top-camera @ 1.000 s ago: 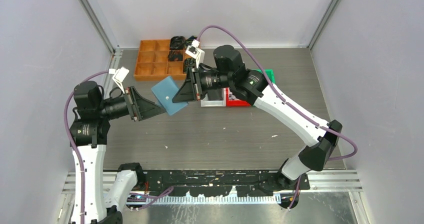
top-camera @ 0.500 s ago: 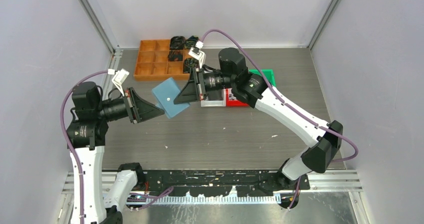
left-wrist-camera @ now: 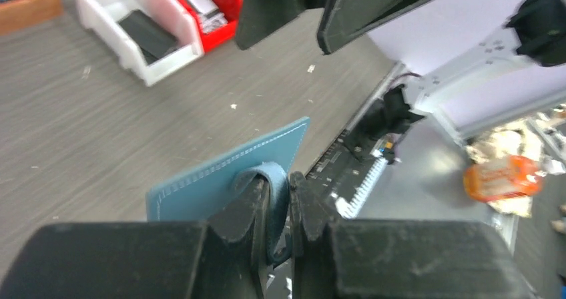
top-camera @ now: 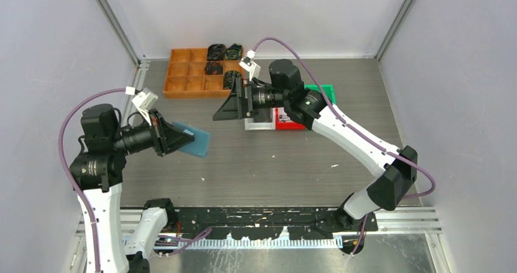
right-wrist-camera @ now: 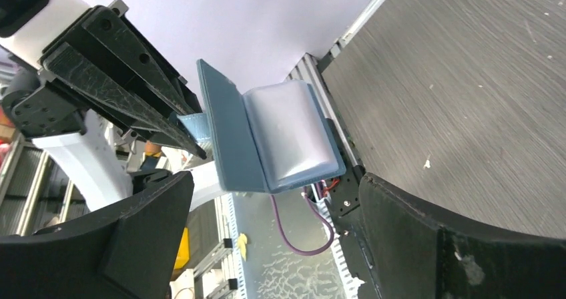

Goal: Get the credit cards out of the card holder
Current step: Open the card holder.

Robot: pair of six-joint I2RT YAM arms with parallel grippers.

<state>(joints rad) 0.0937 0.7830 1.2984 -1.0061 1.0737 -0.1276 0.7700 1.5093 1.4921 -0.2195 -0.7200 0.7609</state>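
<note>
The left gripper [left-wrist-camera: 292, 182] pinches the light blue card holder [top-camera: 200, 144] by its tab loop [left-wrist-camera: 262, 177]. Its jaws are narrowed on the soft strap, and the wallet is held off the grey table [top-camera: 274, 163]. From above, the holder juts out at 3 o'clock from the left gripper's tips. The right gripper [top-camera: 224, 109] stands apart from it at about 1 o'clock, jaws spread wide with nothing between them.

Through the right wrist camera the holder hangs open like a book, one leaf edge-on and the other showing a pale glossy panel [right-wrist-camera: 288, 131]. Whether that panel is one of the credit cards or a clear pocket cannot be told, and no card can be picked out as separate from the wallet. The right fingers [right-wrist-camera: 427, 239] are cut off by the bottom of that view.

The left wrist camera shows only the stitched outer face. The lower edge is hidden behind the gripper's own fingers [left-wrist-camera: 233, 225].

At 12 o'clock on the table sits the orange compartment tray [top-camera: 183, 78]. The dark items in its back cells are too small to name. The right arm covers part of the white bin [top-camera: 259, 125], the red bin [top-camera: 286, 122] and the green bin [top-camera: 326, 90].
</note>
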